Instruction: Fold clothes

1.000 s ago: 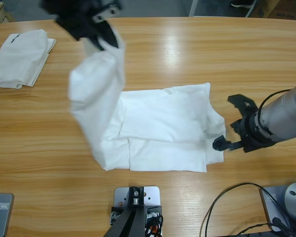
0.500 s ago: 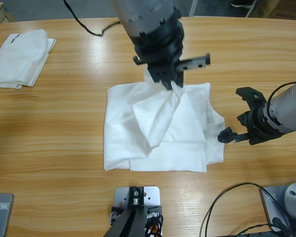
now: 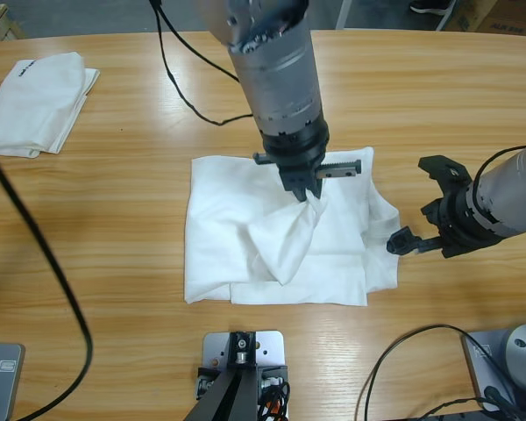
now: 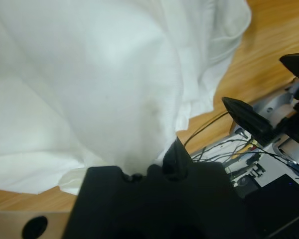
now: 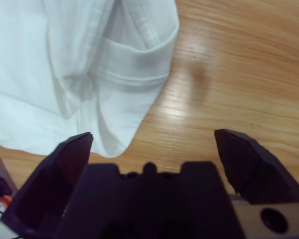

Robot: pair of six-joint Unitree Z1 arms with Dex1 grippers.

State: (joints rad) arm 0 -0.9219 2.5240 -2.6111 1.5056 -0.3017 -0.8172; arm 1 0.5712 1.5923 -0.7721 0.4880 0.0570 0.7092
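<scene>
The shirt lies part-folded at the middle of the counter, its long axis running across the counter from side to side. The left pincer hangs straight down over the shirt's far right part, clenched on a fold of cloth that drapes from its tips down toward the near edge; in the left wrist view the cloth fills the frame right up to the jaws. So the held flap sits directly under that arm, which comes in from the top and stands nearly vertical. The right pincer rests off the shirt's right edge, jaws spread wide and holding nothing (the right wrist view shows a sleeve hem just ahead of it), forearm low and level. A second shirt, already folded, sits at the far left corner. The left arm is the nearer for laying the flap down.
</scene>
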